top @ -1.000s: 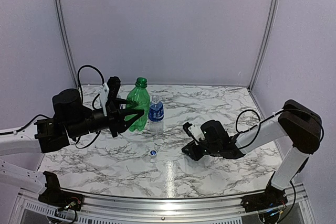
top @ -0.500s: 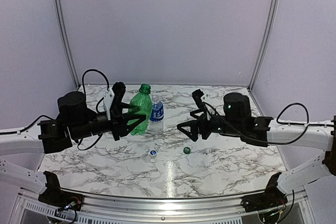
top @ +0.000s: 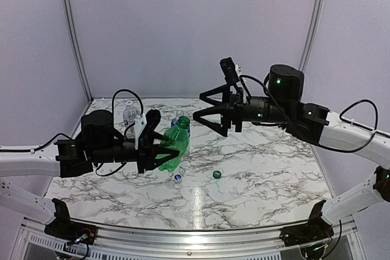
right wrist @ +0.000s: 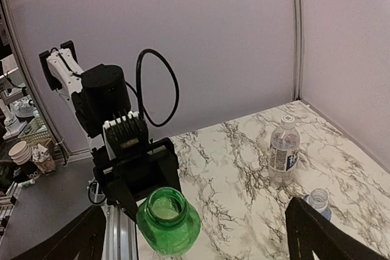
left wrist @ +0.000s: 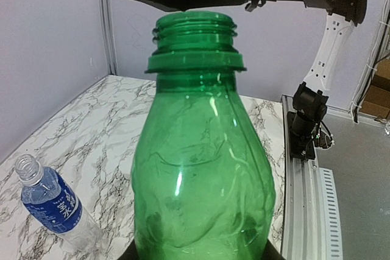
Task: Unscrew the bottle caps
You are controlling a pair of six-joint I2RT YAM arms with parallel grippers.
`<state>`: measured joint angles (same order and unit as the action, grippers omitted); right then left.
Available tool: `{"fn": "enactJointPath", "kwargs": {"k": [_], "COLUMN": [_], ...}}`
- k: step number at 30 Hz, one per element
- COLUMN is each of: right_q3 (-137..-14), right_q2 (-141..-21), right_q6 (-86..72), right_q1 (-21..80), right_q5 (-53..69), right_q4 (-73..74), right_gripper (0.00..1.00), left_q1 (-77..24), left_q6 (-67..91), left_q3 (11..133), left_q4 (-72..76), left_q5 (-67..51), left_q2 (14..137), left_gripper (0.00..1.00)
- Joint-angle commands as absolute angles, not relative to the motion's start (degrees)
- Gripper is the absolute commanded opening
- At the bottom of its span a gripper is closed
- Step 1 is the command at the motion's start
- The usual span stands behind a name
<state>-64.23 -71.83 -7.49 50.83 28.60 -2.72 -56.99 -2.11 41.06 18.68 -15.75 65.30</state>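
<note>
My left tool (top: 164, 151) is clamped on the belly of the green bottle (left wrist: 201, 168), one jaw on each side. The bottle leans with its neck toward 1 o'clock in the top view. Its threaded mouth is open, with no cap on it. I cannot tell whether its base touches the worktop (top: 262, 190).

My right tool (top: 198, 106) hangs high over the middle of the worktop with its jaws spread wide and nothing between them. It points toward 9 o'clock, and its tips are up at 2 o'clock from the green bottle's mouth and apart from it. In the right wrist view its fingers (right wrist: 332, 235) sit in the two lower corners, with the green mouth low between them.

The green cap (top: 216, 175) lies loose on the marble at about 4 o'clock from the worktop's centre, well apart from both tools. The blue cap (top: 177, 177) lies at 6 o'clock from the green bottle, just beside its lower end.

The blue-label bottle (left wrist: 52, 202) stands upright near the green one, at its 12 o'clock, and its mouth is open too. The white-label bottle (right wrist: 283, 153) stands upright toward the 10 o'clock corner, behind my left arm. The whitish cap (right wrist: 287, 119) sits on its neck.
</note>
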Motion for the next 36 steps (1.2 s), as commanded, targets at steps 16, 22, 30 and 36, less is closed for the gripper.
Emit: {"fn": "enactJointPath", "kwargs": {"k": [16,22,30,36], "right_q3": [-72.9,-73.5,-72.9,-71.0], "right_q2": [-81.7,-82.4,-81.7,-77.6], "right_q6": [-6.2,-6.5,-6.5,-8.2], "right_q1": [54.4,54.4,54.4,51.1], "right_q5": [34.3,34.8,31.5,22.8], "right_q4": [3.9,3.5,4.1,6.5], "right_gripper": [0.59,0.36,0.00,0.00], "left_q1": [-57.3,-57.4,-57.4,-57.3], "left_q6": [-2.8,-2.9,-2.8,-2.3], "left_q3": [43.6,43.3,43.2,42.1], "left_q4": [19.1,19.1,19.0,18.9], "left_q5": [-18.8,-18.6,-17.2,-9.8], "left_q2": [67.0,67.0,67.0,65.0], "left_gripper": [0.17,0.17,0.20,0.79]}}
